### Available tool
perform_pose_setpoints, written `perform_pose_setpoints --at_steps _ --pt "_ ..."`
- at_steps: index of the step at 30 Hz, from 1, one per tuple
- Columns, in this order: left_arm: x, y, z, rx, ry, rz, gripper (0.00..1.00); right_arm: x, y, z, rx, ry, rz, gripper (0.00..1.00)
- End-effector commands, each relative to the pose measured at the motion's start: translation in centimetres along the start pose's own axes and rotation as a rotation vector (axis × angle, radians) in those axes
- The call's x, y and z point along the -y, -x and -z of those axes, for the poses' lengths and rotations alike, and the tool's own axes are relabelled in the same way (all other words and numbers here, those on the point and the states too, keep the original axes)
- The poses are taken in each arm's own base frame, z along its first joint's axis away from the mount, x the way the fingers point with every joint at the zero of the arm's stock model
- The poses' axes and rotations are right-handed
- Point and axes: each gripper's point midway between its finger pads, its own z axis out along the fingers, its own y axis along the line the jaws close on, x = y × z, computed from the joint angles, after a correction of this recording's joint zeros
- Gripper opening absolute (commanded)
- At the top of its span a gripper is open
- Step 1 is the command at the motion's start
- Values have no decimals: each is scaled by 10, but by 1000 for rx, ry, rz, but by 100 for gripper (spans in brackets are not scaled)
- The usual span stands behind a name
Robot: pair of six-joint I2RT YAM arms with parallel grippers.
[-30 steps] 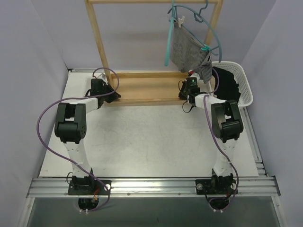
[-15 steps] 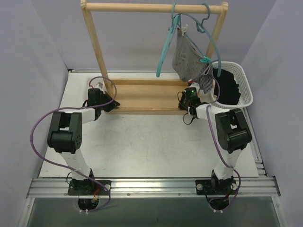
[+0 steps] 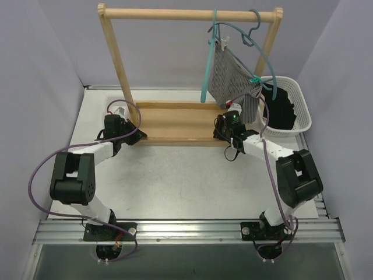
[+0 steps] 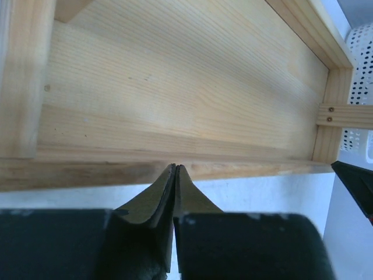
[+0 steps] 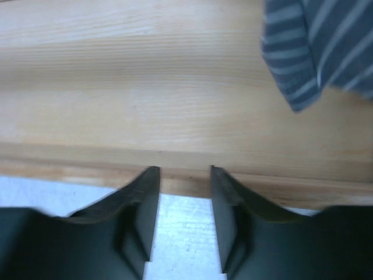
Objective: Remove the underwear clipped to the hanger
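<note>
grey striped underwear (image 3: 228, 73) hangs from the teal hanger (image 3: 207, 71), pinned at its upper corner by a white clip (image 3: 224, 41) and lower down by a teal one, so it cannot simply slide off; the hanger hooks over the top rail (image 3: 175, 12) of the wooden rack, high above both arms; the black pair (image 3: 280, 108) already lies in the white basket (image 3: 304, 111) to the right, so by my judgement half the job is done; the left gripper (image 4: 176, 169) is pressed shut on nothing at the front edge of the rack base (image 3: 175, 119), near its left post, probably to steady or shift the frame; the right gripper (image 5: 185, 172) sits at the same front edge on the right, its jaws a narrow gap apart and empty, with a corner of the striped cloth dangling just above and beyond it.

against the earlier frames, the whole rack sits nearer the arm bases and its top rail shows lower in the overhead view; both grippers sit a little higher; the hanger has swung; the right jaws, closed before, have parted slightly.
</note>
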Motion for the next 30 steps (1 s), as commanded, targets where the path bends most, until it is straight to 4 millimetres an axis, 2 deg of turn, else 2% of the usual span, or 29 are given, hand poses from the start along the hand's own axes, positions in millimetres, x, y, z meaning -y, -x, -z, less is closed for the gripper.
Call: perform_pose_setpoints --at_steps 1,2,3,5,6,7,8,9,11,13,14,15,18,21,24,25,27,29,30 --pt "29 4 25 -4 -70 -16 18 -21 41 32 111 38 57 43" --pt "34 5 29 -4 -86 -21 26 -26 49 42 134 58 64 50" --pt "37 3 33 -8 -91 -19 41 -33 47 48 134 67 84 62" --pt "50 5 46 6 -129 -27 60 -41 51 66 156 94 107 71" --pt "51 1 51 -1 -134 -27 79 -52 44 76 155 119 133 79" --pt "60 3 62 15 -157 -41 96 -54 38 83 153 122 160 85" --pt "62 0 69 7 -168 -50 94 -61 41 100 177 148 174 86" --pt "65 -3 74 4 -177 -54 94 -69 29 111 159 167 209 89" --pt "75 -3 92 24 -207 -74 94 -80 22 139 173 235 251 90" --pt "81 -7 108 30 -231 -85 94 -91 6 160 147 314 287 93" --pt "85 -7 113 39 -245 -93 94 -92 5 175 149 349 283 95" --pt "81 -14 117 13 -230 -81 94 -86 -7 180 108 355 292 97" --pt "88 -19 131 7 -252 -96 94 -100 -9 212 108 454 273 96" --pt "96 -21 142 1 -277 -110 94 -108 13 252 197 548 224 95" --pt "101 -23 152 5 -296 -127 94 -111 49 298 337 613 194 94" --pt "102 -23 156 8 -300 -132 94 -112 69 320 401 636 177 93" --pt "104 -27 160 -2 -315 -141 94 -103 93 351 499 632 148 91" --pt "104 -30 164 -6 -323 -149 94 -89 128 388 620 596 91 90" --pt "104 -33 165 -16 -328 -148 94 -75 134 391 626 529 65 88"
